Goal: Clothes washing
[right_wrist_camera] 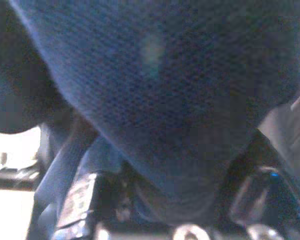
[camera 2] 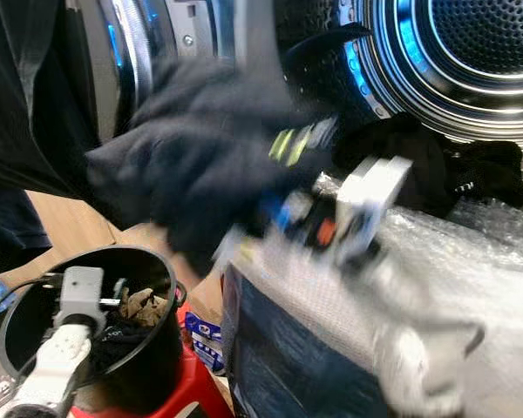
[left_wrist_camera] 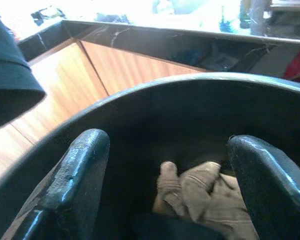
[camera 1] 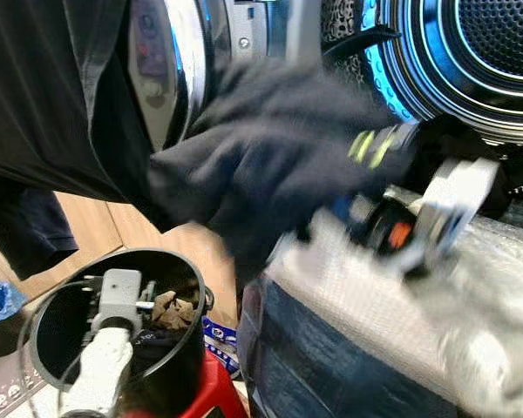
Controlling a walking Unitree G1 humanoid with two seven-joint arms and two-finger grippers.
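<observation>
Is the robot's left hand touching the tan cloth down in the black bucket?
Apart. In the left wrist view the left gripper hangs open inside the black bucket, and dark space shows between its fingers and the tan cloth.

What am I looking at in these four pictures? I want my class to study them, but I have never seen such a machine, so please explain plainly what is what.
This is a walking household robot doing laundry. The two wide pictures come from the twin cameras in its head, looking forward and down. Ahead is a washing machine, its round drum lit blue and its door swung open. The right arm, blurred by motion, lifts a dark garment near the drum; the right gripper is buried in the cloth, so I cannot tell how its fingers stand. Low down, the left gripper reaches into a black bucket that holds more laundry, including a tan cloth. The other two pictures come from cameras on the wrists. The left one looks between its two open black fingers into the bucket. The right one shows dark fabric up close.
</observation>
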